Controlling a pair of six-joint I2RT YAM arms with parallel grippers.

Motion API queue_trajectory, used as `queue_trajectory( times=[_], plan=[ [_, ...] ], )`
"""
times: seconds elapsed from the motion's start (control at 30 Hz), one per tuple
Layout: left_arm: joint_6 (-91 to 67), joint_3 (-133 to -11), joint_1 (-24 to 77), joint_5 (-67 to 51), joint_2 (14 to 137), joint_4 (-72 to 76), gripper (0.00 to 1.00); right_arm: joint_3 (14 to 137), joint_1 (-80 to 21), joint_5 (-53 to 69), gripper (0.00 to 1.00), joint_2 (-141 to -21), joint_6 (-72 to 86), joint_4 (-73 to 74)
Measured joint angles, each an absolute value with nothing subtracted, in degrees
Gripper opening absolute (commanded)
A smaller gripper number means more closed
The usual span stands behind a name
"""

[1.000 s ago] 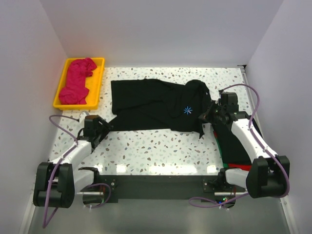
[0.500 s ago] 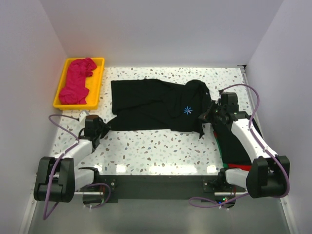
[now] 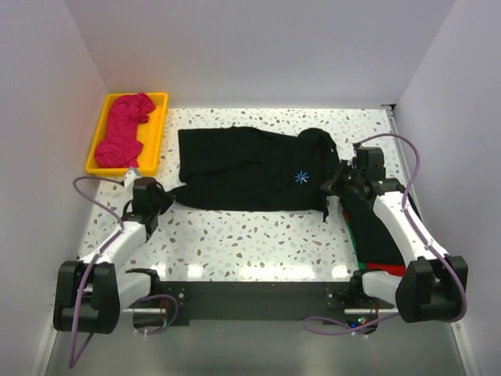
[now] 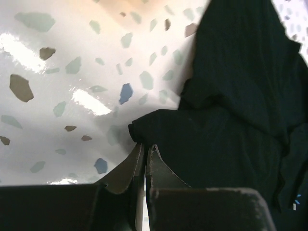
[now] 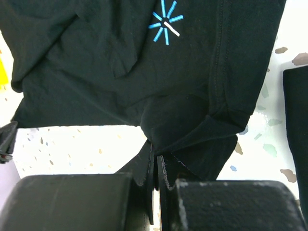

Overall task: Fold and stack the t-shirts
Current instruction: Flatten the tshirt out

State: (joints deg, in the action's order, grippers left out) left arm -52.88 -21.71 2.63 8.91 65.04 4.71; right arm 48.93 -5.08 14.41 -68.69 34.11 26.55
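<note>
Across the speckled surface [image 3: 258, 235] the black t-shirt [image 3: 250, 168] is lying left to right, the left gripper [image 3: 150, 196] and right gripper [image 3: 333, 188] each pinching its near edge in closed jaws.

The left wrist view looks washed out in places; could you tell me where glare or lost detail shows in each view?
Left wrist: white glare streaks on the table, black t-shirt nearly featureless. Right wrist: sharp focus, blue star print crisp. Top external: bright reflection along the table's near edge.
</note>
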Motion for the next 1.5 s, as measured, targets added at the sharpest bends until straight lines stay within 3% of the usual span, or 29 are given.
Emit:
queue_trajectory(
  times=[0.57,1.13,1.5],
  plan=[
    [-49.98,-53.65,2.63,8.29,49.93,-15.62,0.0,69.14,-4.75,8.78,0.0,-60.45,36.51,38.35],
    [-48.45,-79.4,2.63,8.58,41.71,-26.83,0.0,102.24,-4.75,1.13,0.0,-49.65,37.54,56.18],
    [-48.49,-81.67,2.63,8.58,51.05,-20.86,0.0,100.4,-4.75,-0.51,0.0,-56.75,38.52,50.74]
  ],
)
